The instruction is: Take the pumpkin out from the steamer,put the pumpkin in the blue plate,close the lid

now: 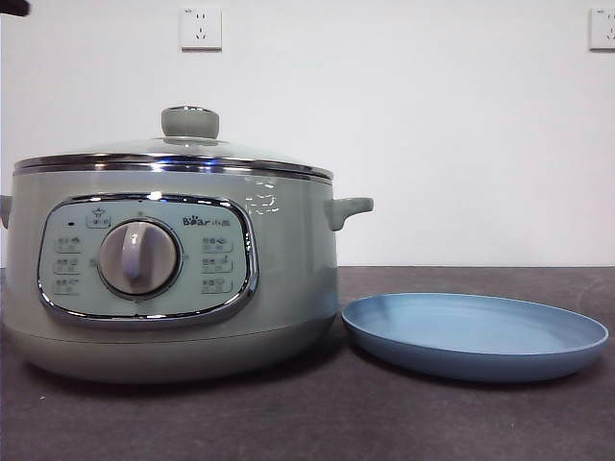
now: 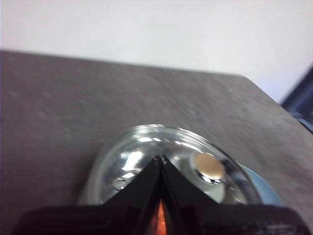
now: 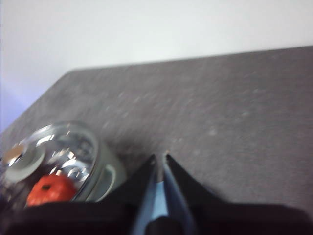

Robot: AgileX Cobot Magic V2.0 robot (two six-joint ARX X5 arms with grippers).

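Observation:
The steamer (image 1: 288, 250) stands on the left of the table with the glass lid (image 1: 125, 149) on it, knob (image 1: 189, 122) up. The blue plate (image 1: 476, 331) lies empty just right of it. The pumpkin (image 3: 51, 190) shows orange-red through the lid (image 3: 73, 147) in the right wrist view. My left gripper (image 2: 161, 158) is shut and empty, high above the lid (image 2: 142, 152). My right gripper (image 3: 159, 156) is shut and empty, above the plate (image 3: 155, 196), to the side of the steamer (image 3: 110, 176).
The dark grey table (image 1: 384, 423) runs back to a white wall with two sockets (image 1: 200, 28) (image 1: 602, 28). A black arm tip (image 1: 12, 8) shows at the top left corner of the front view.

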